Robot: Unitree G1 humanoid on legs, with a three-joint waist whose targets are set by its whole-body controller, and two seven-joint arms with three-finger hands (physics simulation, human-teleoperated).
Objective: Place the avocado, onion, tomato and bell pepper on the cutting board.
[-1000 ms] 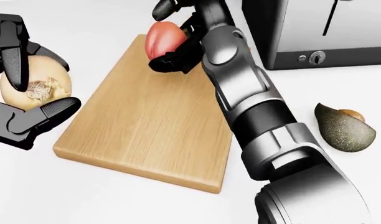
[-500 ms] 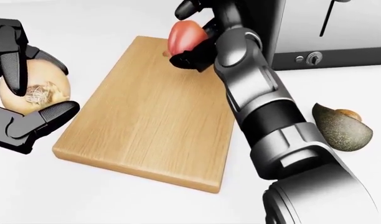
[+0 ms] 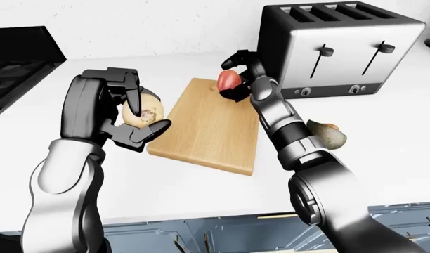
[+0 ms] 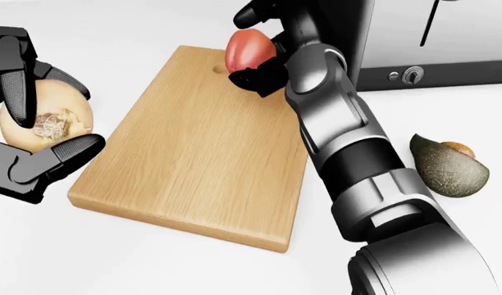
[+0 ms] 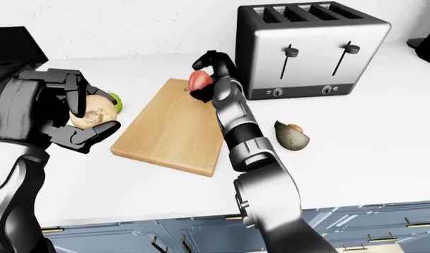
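the right hand (image 4: 255, 46) pinches the red tomato (image 4: 247, 48) over the rectangular wooden cutting board (image 4: 193, 147), at its 12 o'clock end. the left hand (image 4: 25, 117), at the board's 9 o'clock, grips the pale round onion (image 4: 50, 120).

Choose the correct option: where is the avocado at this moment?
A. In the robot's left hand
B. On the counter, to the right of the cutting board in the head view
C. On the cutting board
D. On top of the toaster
B. The avocado lies on the white counter, right of the cutting board and apart from it; the left hand holds the onion and the right hand holds the tomato.
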